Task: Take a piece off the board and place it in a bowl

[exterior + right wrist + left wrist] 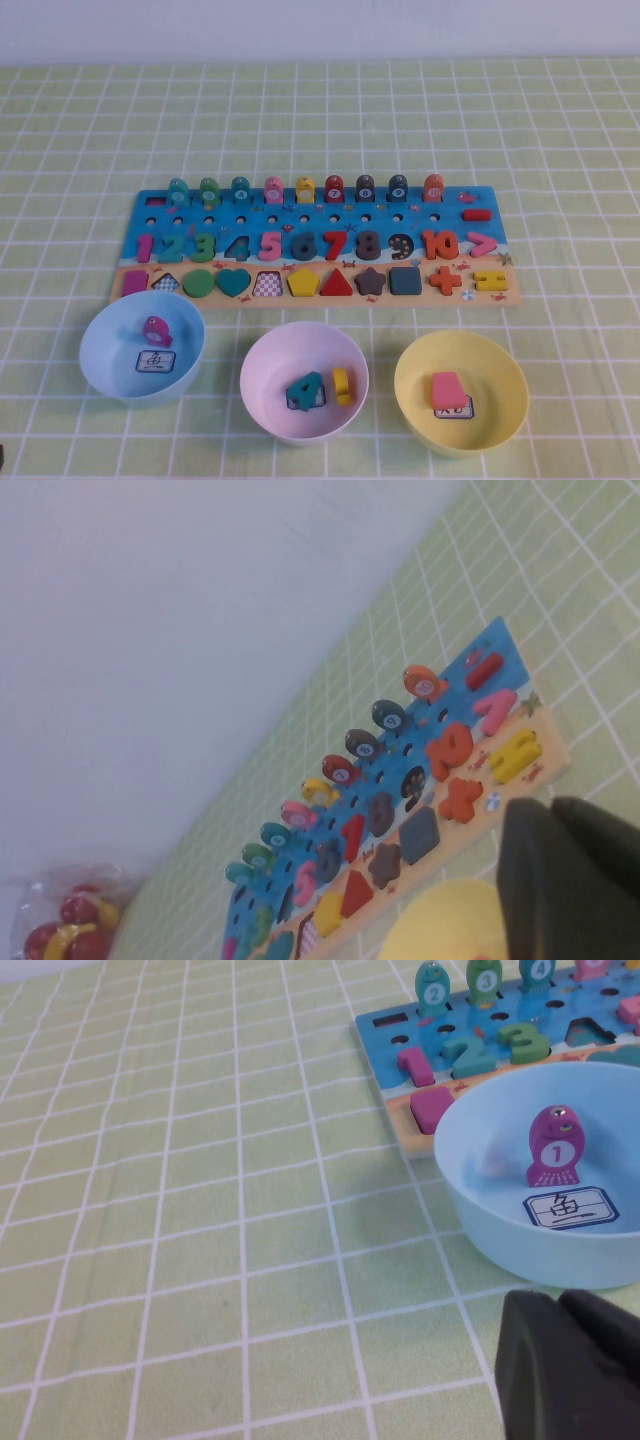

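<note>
The board (318, 240) lies across the middle of the table (560, 130), its long side running left to right. The star piece (371, 283) sits in its slot in the board's near row, between the red triangle (337, 283) on its left and a dark blue square (405, 280) on its right. Three bowls stand along the near side of the board: a light blue bowl (105, 365) on the left, a pink bowl (265, 400) in the middle, and the yellow bowl (505, 405) on the right, which holds a pink trapezoid (447, 389) on a label card. The left gripper (570, 1370) hangs low just near of the light blue bowl; I cannot tell how its jaws stand. The right gripper (575, 880), jaws together and holding nothing, hovers on the near side of the yellow bowl.
</note>
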Robot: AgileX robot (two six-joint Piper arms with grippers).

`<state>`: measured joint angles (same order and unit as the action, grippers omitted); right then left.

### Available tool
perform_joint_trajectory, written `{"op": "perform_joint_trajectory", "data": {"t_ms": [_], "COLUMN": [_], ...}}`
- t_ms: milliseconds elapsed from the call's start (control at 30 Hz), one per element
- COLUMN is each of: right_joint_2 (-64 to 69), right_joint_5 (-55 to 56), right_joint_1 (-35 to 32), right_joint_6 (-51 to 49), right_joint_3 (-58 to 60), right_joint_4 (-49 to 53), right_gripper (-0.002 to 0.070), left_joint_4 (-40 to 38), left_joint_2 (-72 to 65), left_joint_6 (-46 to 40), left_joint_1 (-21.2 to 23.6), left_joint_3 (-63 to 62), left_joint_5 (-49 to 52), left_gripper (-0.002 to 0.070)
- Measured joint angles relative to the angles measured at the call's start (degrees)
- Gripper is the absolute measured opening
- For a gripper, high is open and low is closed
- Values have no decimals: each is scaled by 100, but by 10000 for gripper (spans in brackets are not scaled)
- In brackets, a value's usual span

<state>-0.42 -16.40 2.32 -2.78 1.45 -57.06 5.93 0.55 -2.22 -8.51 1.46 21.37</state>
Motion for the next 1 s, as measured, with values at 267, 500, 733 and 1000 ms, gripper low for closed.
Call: {"op": "perform_joint_trajectory", "data": {"t_ms": [267,500,733,1000], "right_joint_2": [0,836,2969,4944], "right_joint_5": [7,-530,-1906,-3563], "right_joint_1": [0,0,0,0], "right_joint_6": [919,1807,2041,3700], "right_joint_3": [0,-1099,-3055,-4877], "right_joint_4": [35,1119,2173,1957], "right_gripper": [-18,-18,-18,-18], "left_joint_4": [0,0,0,0], "left_joint_2": [0,0,0,0], "left_joint_6": [0,0,0,0], "left_joint_1": [0,0,0,0], "left_joint_3": [0,0,0,0], "left_joint_5": [0,0,0,0], "left_gripper": [-5,-5,-5,-5]}}
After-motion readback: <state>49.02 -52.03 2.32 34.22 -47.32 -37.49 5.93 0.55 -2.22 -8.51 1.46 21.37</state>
